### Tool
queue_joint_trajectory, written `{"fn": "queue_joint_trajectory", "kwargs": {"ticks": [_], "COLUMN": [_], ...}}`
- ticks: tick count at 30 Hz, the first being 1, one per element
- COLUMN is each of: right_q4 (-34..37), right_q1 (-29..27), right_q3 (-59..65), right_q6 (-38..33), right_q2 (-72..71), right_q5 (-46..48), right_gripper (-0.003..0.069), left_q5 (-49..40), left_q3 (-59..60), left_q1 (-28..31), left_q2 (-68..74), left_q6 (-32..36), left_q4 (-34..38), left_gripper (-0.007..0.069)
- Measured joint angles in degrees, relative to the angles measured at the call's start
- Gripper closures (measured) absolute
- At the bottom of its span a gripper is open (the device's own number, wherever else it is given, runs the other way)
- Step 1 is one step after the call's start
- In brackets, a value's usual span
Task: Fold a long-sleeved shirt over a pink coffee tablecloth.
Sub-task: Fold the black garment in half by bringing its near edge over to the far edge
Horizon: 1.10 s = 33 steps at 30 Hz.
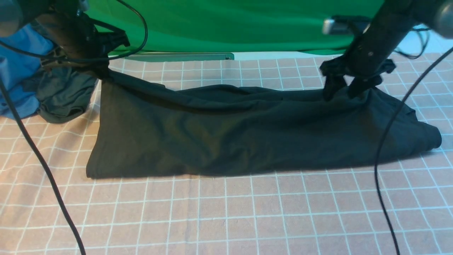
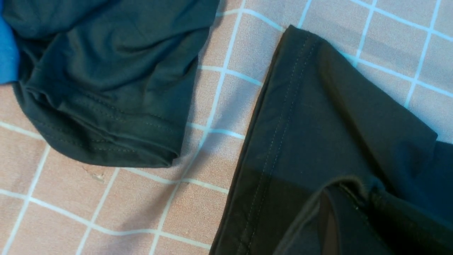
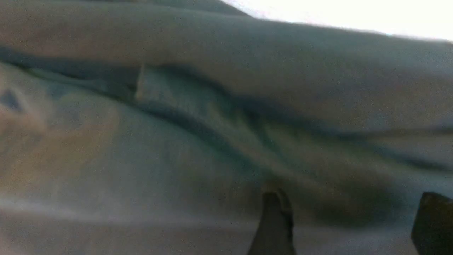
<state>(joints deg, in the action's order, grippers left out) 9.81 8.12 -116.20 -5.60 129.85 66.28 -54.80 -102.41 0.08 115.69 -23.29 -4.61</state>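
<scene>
The black long-sleeved shirt (image 1: 247, 131) lies folded into a long band across the pink coffee tablecloth (image 1: 226, 212). Its print is hidden. My left gripper (image 1: 103, 72) is shut on the shirt's far left corner and holds it a little above the cloth. In the left wrist view the pinched fabric bunches at the gripper (image 2: 354, 198), with the stitched hem (image 2: 283, 124) running beside it. My right gripper (image 1: 341, 90) stands open over the shirt's far right edge, fingers touching the fabric. The right wrist view shows blurred shirt cloth (image 3: 212, 141) ahead of the spread gripper (image 3: 352, 221).
A smaller dark grey garment (image 1: 63, 95) and a blue garment (image 1: 17, 71) lie at the far left, close to the left arm. A bright green cloth (image 1: 230, 24) hangs at the back. Black cables (image 1: 42, 163) (image 1: 384, 159) trail across both front sides.
</scene>
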Motion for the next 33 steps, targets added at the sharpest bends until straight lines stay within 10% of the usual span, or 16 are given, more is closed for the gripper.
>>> {"fn": "queue_joint_trajectory", "kwargs": {"ticks": [11,14,18,25,33], "right_q4": [-7.68,-7.80,-7.81,-7.73,3.52], "right_q1": [1.89,2.56,2.49,1.62,2.19], "right_q3": [0.00,-0.15,-3.08,-9.70,-10.38], "right_q6": [-0.16,-2.62,-3.67,-4.22,-22.33], "right_q2": [3.55,4.24,4.24,3.60,4.18], "right_q5": [-2.36,-2.25,-1.90,-1.08,2.97], "right_gripper": [0.0134,0.0452,0.0609,0.0620,0.0563], "left_q5": [-0.78,-0.98,-1.12,-1.19,-1.36], "left_q3": [0.00,0.00,0.00,0.00,0.00], "left_q1": [0.00,0.00,0.00,0.00,0.00], "left_q2": [0.00,0.00,0.00,-1.03,-1.32], "left_q6": [0.74,1.32,1.38,0.93,0.80], "left_q4": [0.00,0.49,0.77,0.26,0.00], "left_gripper": [0.0594,0.0594,0.0594,0.0594,0.0594]}}
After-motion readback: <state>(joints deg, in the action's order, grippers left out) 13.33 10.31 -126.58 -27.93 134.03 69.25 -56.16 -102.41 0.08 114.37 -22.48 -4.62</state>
